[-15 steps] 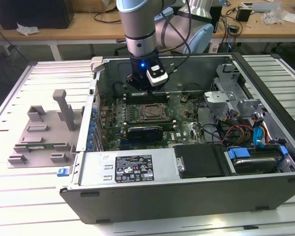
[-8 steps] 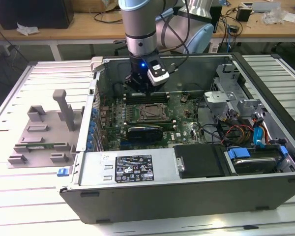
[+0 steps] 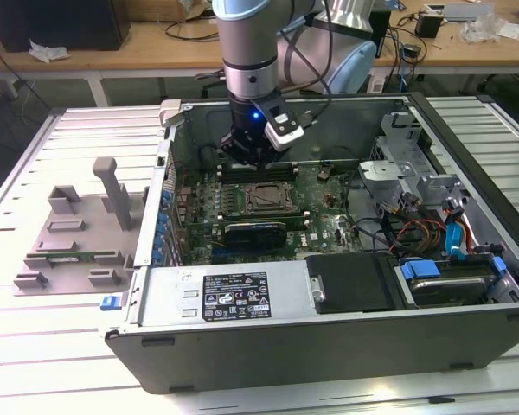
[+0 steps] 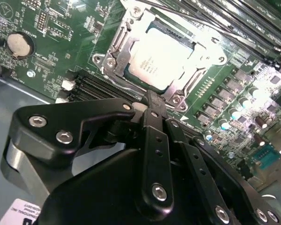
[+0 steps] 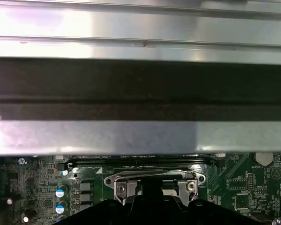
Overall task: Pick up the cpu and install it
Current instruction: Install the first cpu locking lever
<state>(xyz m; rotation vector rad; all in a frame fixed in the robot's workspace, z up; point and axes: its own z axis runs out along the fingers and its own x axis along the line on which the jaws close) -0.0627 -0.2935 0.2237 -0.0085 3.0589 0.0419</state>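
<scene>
The small flat square cpu with its plain silvery-grey metal top (image 4: 160, 57) is seen in the second wrist view lying inside the square metal-framed socket (image 4: 113, 47) on the green motherboard (image 4: 61, 28); whether it is fully seated in the socket cannot be told. The black linked-finger gripper (image 4: 152, 101) hangs just beside the socket's near edge, its fingers drawn together on nothing, the cpu being apart from them. In the exterior view the gripper (image 3: 253, 157) is held low inside the open grey computer case (image 3: 329, 333), just above the socket (image 3: 265, 199) and beside the black memory slots (image 3: 255, 170) behind it.

The placing is judged done or nearly so, with the chip released. For this step to be done well, the chip's edges should be checked as parallel to the socket frame and level within it, and the fingers kept clear of the frame's screws (image 4: 111, 61) and of the chip's top, so that nothing is dragged askew
</scene>
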